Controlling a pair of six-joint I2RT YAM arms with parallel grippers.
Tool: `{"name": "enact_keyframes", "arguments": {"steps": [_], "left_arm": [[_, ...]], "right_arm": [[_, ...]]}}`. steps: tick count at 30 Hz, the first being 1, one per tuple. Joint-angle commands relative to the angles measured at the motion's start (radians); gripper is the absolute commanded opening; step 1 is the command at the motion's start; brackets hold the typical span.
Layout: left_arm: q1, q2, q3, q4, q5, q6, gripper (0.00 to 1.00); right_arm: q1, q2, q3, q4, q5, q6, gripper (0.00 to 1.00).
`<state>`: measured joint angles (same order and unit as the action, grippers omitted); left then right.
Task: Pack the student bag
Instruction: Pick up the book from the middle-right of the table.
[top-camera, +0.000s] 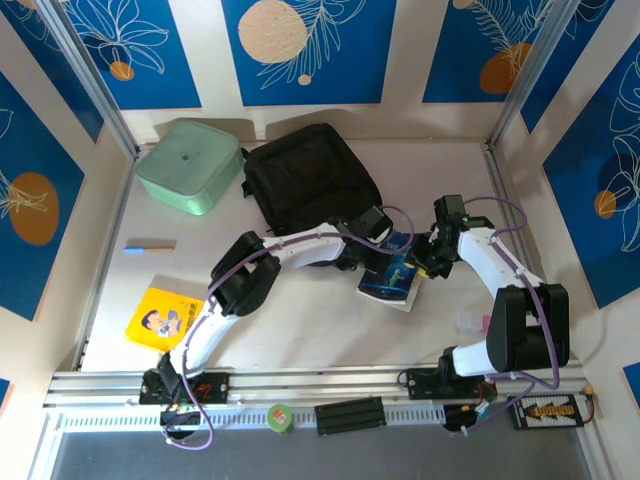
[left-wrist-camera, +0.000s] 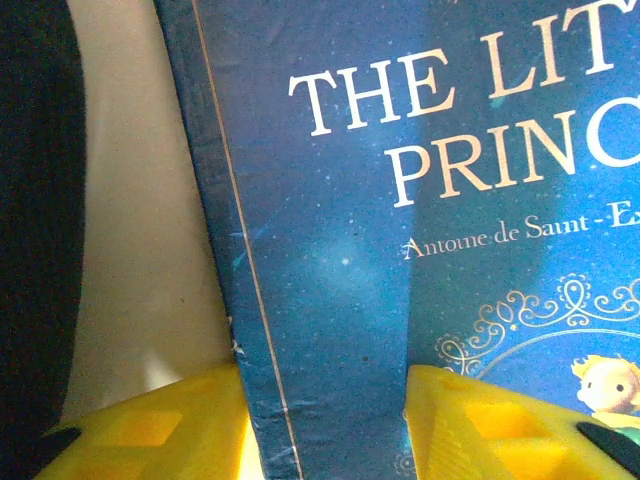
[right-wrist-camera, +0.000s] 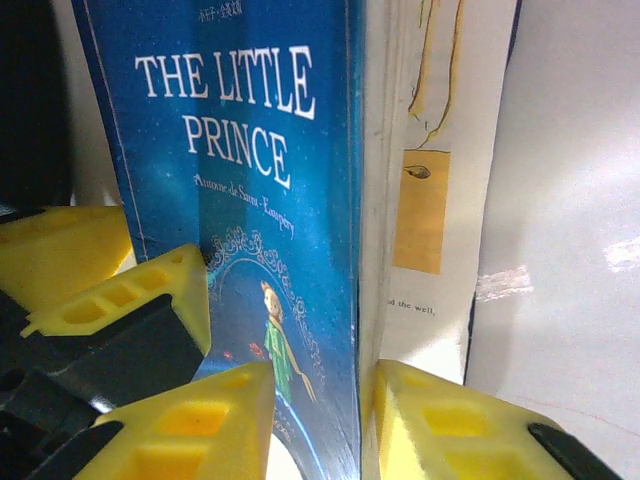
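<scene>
Blue book (right-wrist-camera: 240, 150), one copy, reading "THE LITTLE PRINCE"; left end effector (left-wrist-camera: 320, 390) and right end effector (right-wrist-camera: 325, 375) are straddling it, jaws apart.

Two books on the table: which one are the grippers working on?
The blue Little Prince book, with the left gripper and right gripper at its edges. The yellow book lies apart at far left.
</scene>
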<state>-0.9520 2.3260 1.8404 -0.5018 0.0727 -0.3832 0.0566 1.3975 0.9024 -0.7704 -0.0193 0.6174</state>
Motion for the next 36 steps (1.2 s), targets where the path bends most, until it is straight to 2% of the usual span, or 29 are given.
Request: {"name": "enact_keyframes", "arguments": {"steps": [1, 7, 11, 14, 17, 21, 28, 32, 36], "left_arm": [[-0.009, 0.066, -0.02, -0.053, 0.027, 0.005, 0.45], [-0.009, 0.055, -0.023, -0.049, 0.029, -0.006, 0.45], [-0.005, 0.019, -0.016, -0.057, 0.041, 0.009, 0.48], [0.007, -0.04, 0.031, -0.094, 0.046, 0.025, 0.54], [0.033, -0.107, 0.082, -0.113, 0.113, 0.03, 0.62], [0.072, -0.2, 0.121, -0.125, 0.17, 0.04, 0.68], [0.186, -0.334, 0.12, -0.118, 0.271, -0.027, 0.81], [0.26, -0.397, 0.069, -0.071, 0.335, -0.059, 0.89], [0.343, -0.451, -0.024, 0.028, 0.445, -0.122, 0.97]], "right_arm": [[0.002, 0.006, -0.022, 0.039, -0.092, 0.021, 0.28], [0.005, -0.01, -0.025, 0.034, -0.043, 0.033, 0.15], [0.003, -0.032, -0.015, 0.002, -0.006, 0.015, 0.01], [-0.007, -0.065, -0.013, -0.016, 0.016, 0.0, 0.0], [-0.034, -0.12, -0.029, 0.006, 0.009, -0.015, 0.0], [-0.089, -0.196, -0.046, 0.059, -0.091, -0.045, 0.0], [-0.132, -0.315, 0.023, 0.079, -0.259, -0.086, 0.0], [-0.135, -0.355, 0.063, 0.129, -0.419, -0.098, 0.0], [-0.131, -0.357, 0.072, 0.236, -0.604, -0.079, 0.0]]}}
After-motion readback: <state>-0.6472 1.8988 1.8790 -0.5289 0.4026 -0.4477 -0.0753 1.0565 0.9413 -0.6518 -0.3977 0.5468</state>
